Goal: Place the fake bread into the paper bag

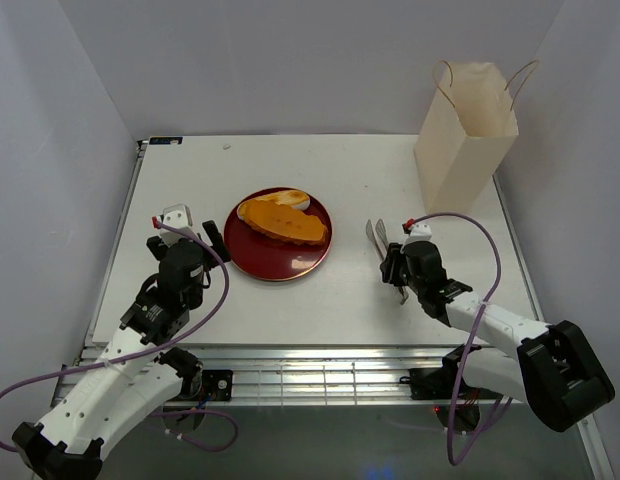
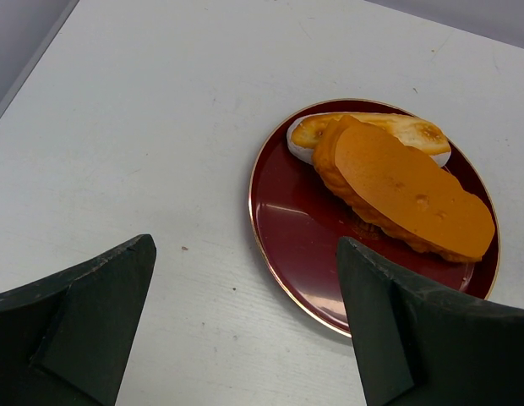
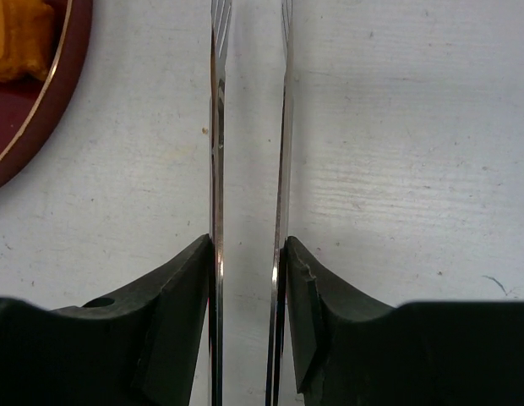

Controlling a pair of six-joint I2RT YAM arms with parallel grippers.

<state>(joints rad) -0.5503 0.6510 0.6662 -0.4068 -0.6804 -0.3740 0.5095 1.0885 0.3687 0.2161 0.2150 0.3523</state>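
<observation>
Right claw (image 3: 249,254) clamps the slim tongs (image 3: 216,127); left claw (image 2: 245,249) gapes. That glossy fake bread (image 1: 283,221) might squirt from the narrow tines.

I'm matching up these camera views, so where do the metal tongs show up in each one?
Top external: tongs right of the red plate, held in the right gripper.
Left wrist: not in view.
Right wrist: tongs run up the centre of the picture.
Shared landmark: the red plate, at right in left wrist, top left corner in right wrist.
</observation>
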